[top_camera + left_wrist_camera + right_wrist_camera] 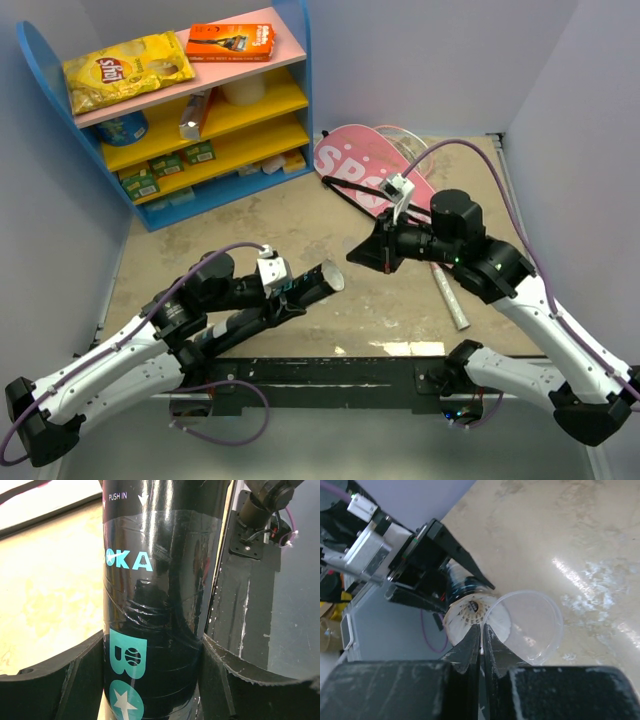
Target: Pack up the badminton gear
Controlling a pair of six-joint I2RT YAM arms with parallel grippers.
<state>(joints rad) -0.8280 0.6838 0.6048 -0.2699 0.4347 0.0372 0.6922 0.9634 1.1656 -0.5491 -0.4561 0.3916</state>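
My left gripper [290,290] is shut on the long black tube [312,282] and holds it tilted above the table. In the left wrist view the tube [155,580] fills the space between the fingers [75,680]. My right gripper [358,254] is at the tube's open end. Its jaws are shut [481,630] on the rim of a clear round cap [532,625]. Behind the cap, the white feathers of a shuttlecock [470,614] show inside the tube mouth. The pink SPORT cover [365,165] lies at the back. The racket's grey handle [452,298] lies under my right arm.
A blue shelf unit [300,60] stands at the back left, holding a yellow chip bag [125,70], an orange box [230,42] and small packets. Grey walls close in the table on the left, back and right. A black base bar [330,375] runs along the near edge.
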